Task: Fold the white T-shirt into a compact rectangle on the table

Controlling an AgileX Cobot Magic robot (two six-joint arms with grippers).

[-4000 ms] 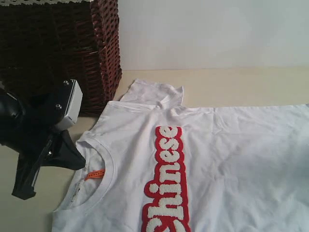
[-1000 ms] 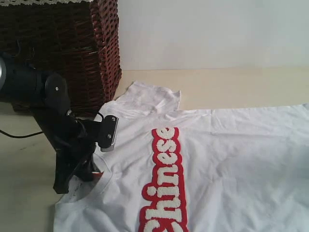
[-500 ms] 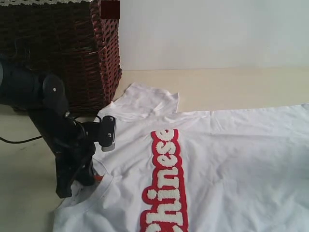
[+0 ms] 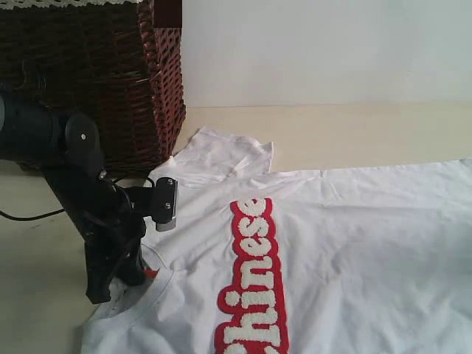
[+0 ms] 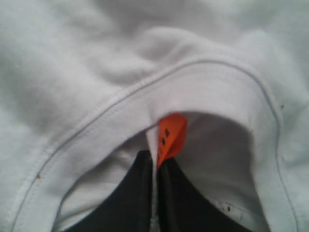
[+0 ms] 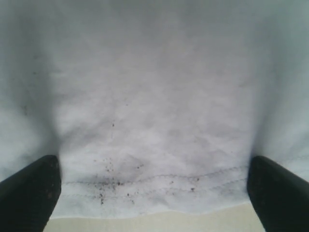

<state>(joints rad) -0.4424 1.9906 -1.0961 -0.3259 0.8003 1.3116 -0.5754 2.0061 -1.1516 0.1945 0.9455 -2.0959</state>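
Note:
The white T-shirt [image 4: 354, 243] lies face up on the table [image 4: 354, 133], its red-outlined fuzzy letters [image 4: 252, 280] running down the middle. My left gripper [image 4: 122, 276] stands at the ribbed neck, shut on the collar right beside the orange neck tag [image 5: 170, 137]; a thin strip of white cloth shows between the two black fingers [image 5: 137, 193]. My right gripper [image 6: 154, 186] is open, fingertips far apart over the shirt's stitched hem [image 6: 154, 181], with speckled cloth between them. That gripper is out of the exterior view.
A dark brown wicker basket [image 4: 96, 74] stands at the back left, close behind the left arm. One sleeve [image 4: 225, 155] lies crumpled toward the basket. A black cable [image 4: 29, 215] trails off left. Bare beige table [image 6: 154, 223] shows just past the hem.
Four seconds ago the left gripper hung open, left of the collar; it has come down onto the neck and shut there. Over the last second the shirt has stayed still.

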